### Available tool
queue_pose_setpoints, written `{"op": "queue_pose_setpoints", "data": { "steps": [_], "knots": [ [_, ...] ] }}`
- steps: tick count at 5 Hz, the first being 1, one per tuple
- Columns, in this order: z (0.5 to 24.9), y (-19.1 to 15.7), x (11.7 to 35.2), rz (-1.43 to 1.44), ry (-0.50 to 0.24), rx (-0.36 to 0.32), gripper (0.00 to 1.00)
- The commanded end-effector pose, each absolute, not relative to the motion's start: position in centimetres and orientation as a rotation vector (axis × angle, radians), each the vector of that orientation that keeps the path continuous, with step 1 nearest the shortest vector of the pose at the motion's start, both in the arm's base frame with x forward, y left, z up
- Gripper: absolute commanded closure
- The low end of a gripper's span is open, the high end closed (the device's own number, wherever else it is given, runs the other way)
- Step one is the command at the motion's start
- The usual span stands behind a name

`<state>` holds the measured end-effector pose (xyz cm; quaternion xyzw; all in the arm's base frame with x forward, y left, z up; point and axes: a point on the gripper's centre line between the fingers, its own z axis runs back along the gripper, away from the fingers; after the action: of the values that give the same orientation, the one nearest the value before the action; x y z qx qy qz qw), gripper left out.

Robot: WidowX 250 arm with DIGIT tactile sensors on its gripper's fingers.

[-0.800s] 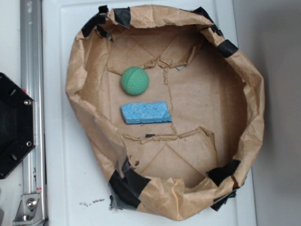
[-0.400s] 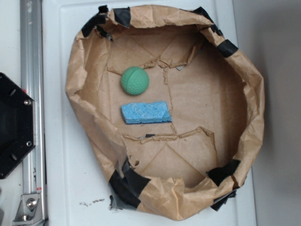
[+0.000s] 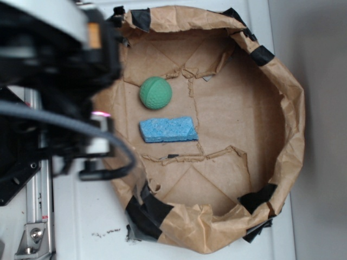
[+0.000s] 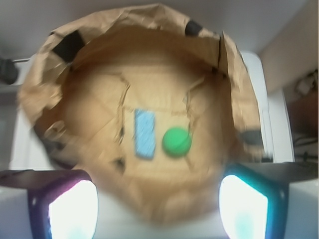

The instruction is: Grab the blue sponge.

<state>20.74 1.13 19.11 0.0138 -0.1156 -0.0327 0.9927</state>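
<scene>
White surface [image 3: 87, 216] carries a big paper bin [image 3: 295, 116]: brown crumpled walls, rim patched with black tape [image 3: 145, 208], floor creased and torn in places.

Arm [image 3: 51, 81] is at the left edge in the exterior view, blurred, over the bin's left wall. We can't make out the end effector there. In the wrist view its two fingers [image 4: 75, 209] frame the bottom corners, set wide with nothing between them, so we read it as open and empty. Wrist view is smeared, so we trust it only roughly.

Sponge [image 3: 168, 130] lies flat on the bin floor, left of centre, long side running across the exterior frame. Ball [image 3: 155, 92] sits just beside it, a thin gap between them, not touching as far as we can tell. Wrist view agrees: sponge [image 4: 145, 133] and ball [image 4: 177, 142] side by side, mid-floor.

We judge this as start of approach: arm well apart from the sponge, grasp not yet begun.

Risks from here:
- Left wall is tall and floppy; a low path in could snag it and drag the whole bin.
- Ball is close; fingers closing across the sponge's short side put one finger in that gap, likely nudging the ball or trapping it.
- Sponge is thin; stopping high closes on air, going deep catches the torn paper flaps near it.
- Sponge is soft; an edge pinch may let it fold and slip.
</scene>
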Motion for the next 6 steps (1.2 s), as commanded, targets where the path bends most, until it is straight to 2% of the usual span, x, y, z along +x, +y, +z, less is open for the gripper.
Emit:
{"op": "queue_pose_setpoints", "data": {
  "steps": [1, 2, 3, 4, 5, 6],
  "knots": [
    [12.1, 1.8, 25.5, -0.119, -0.147, 0.019, 0.0],
    [7.2, -0.7, 26.9, -0.377, -0.075, 0.073, 0.0],
    [3.4, -1.2, 27.4, -0.514, -0.036, 0.044, 0.0],
    [1.8, -3.0, 26.7, -0.552, 0.013, -0.084, 0.0],
    [2.3, -2.7, 25.5, -0.524, 0.008, -0.09, 1.0],
    [2.5, -2.5, 25.3, -0.498, 0.033, -0.06, 1.0]
  ]
}}
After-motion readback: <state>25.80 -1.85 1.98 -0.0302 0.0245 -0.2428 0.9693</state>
